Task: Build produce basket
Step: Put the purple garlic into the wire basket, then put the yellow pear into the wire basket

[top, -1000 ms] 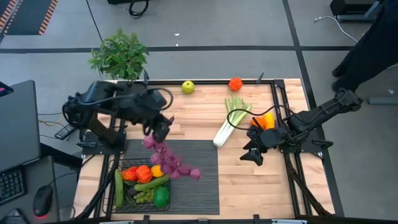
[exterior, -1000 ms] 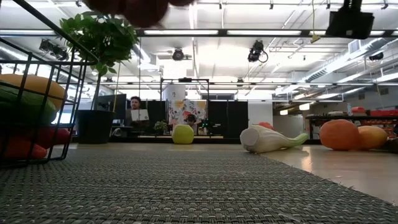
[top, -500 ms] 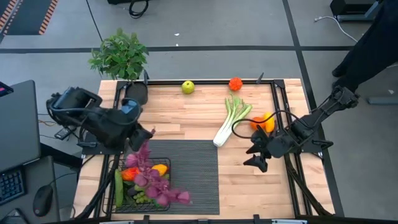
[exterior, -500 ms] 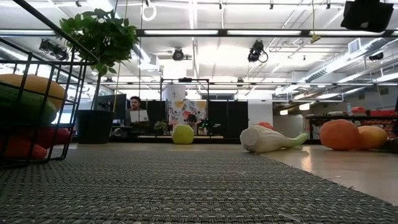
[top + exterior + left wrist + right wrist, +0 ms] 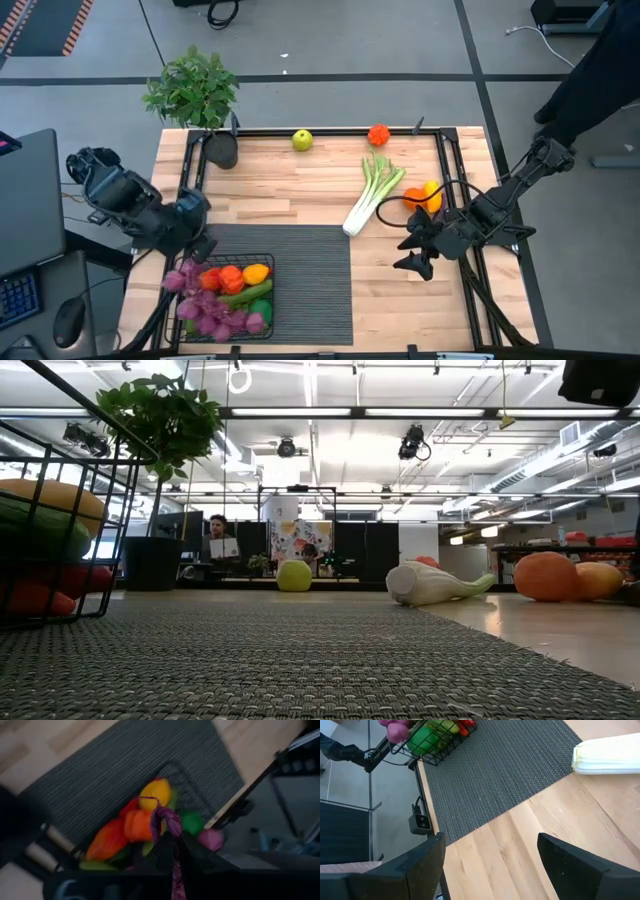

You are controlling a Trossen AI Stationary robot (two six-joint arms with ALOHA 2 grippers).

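Since the purple toy onion string hangs over the basket: release low, not from height.
Left gripper [image 5: 197, 262]: above the basket's left side, fingers clamped on the braided top of the purple onion string [image 5: 205, 305], which dangles over the load.
Basket: the shallow black wire-mesh basket [image 5: 268, 300] sits on the dark ribbed mat [image 5: 310, 280] at the table's front-left corner, holding red, orange, yellow and green toy produce.
Right gripper [image 5: 410, 248]: waiting near the table's right edge, fingers spread, empty.
Still out: white-and-green leek [image 5: 372, 193], green apple [image 5: 302, 140].
Advice: centre over the pile, lower until the onions settle, then open.
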